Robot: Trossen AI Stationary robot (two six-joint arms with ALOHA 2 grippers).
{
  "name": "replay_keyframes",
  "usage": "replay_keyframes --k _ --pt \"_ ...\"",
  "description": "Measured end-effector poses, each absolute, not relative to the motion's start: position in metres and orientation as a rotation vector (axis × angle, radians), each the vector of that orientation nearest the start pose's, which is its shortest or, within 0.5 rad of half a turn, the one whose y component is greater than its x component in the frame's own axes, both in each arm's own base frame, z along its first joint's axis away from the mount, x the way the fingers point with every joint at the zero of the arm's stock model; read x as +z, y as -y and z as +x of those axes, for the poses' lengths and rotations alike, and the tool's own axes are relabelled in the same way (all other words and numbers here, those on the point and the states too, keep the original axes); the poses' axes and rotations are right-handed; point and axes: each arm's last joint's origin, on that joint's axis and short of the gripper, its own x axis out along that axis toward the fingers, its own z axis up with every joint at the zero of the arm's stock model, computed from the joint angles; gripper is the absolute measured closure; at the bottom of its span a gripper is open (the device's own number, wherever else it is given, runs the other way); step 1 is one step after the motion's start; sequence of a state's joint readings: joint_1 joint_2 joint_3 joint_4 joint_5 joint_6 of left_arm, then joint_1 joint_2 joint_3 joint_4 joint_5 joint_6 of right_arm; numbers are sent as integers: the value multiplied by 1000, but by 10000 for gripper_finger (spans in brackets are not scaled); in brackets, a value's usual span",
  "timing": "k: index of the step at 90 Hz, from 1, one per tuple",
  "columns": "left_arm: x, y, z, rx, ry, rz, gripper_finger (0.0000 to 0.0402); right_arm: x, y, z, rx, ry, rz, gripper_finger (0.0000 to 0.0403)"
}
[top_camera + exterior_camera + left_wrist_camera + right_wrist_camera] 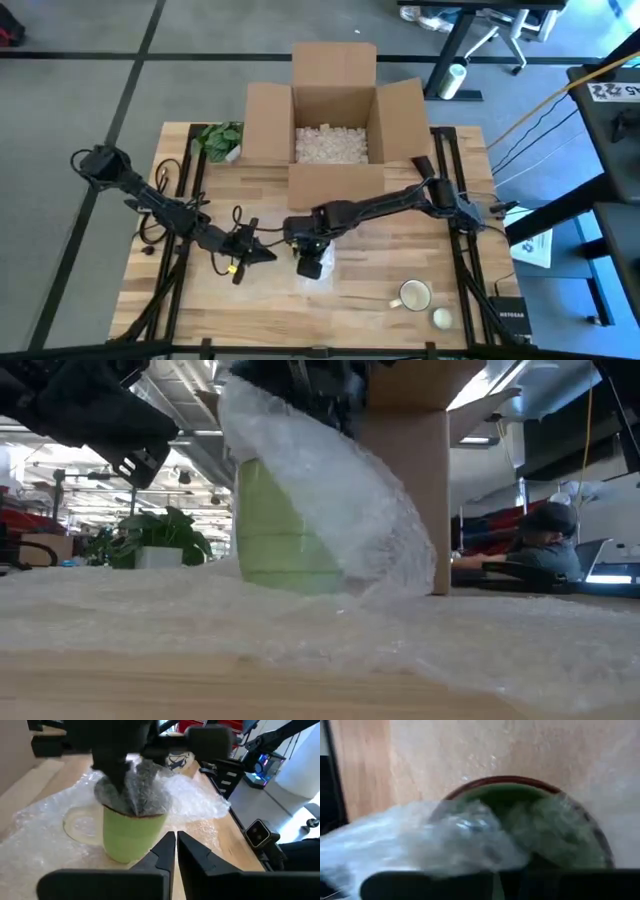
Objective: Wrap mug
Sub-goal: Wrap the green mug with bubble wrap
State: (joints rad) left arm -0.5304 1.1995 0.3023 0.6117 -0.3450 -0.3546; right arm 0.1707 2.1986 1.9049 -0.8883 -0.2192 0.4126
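A green mug (131, 834) stands upright on a sheet of bubble wrap (300, 625) spread over the wooden counter (460, 255), near the counter's middle and toward its 6 o'clock edge. The right tool (312, 262) hangs directly over the mug, clenched on a fold of the wrap that it presses into the mug's mouth; the wrap drapes down 1 side of the mug. The left tool (176, 849) sits just at 9 o'clock of the mug, its 2 fingers (165, 852) closed together on nothing. At 12 o'clock an open cardboard box (333, 125) holds packing peanuts. A second, cream mug (413, 295) rests toward 4 o'clock.
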Motion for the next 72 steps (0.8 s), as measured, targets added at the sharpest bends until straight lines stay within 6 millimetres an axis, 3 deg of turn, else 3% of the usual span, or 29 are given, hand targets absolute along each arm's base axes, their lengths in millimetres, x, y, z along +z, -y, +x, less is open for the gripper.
replay_keyframes --k 25,48,58,72 --pt "167 100 190 -132 -306 -222 402 258 -93 448 -2 -1267 293 403" --pt "166 100 190 -130 -312 -226 402 293 -112 449 -36 -1101 159 403" --pt "166 100 190 -130 -312 -229 402 292 -117 450 9 -1089 156 403" --pt "166 100 190 -129 -312 -236 402 269 -119 451 64 -1150 197 403"
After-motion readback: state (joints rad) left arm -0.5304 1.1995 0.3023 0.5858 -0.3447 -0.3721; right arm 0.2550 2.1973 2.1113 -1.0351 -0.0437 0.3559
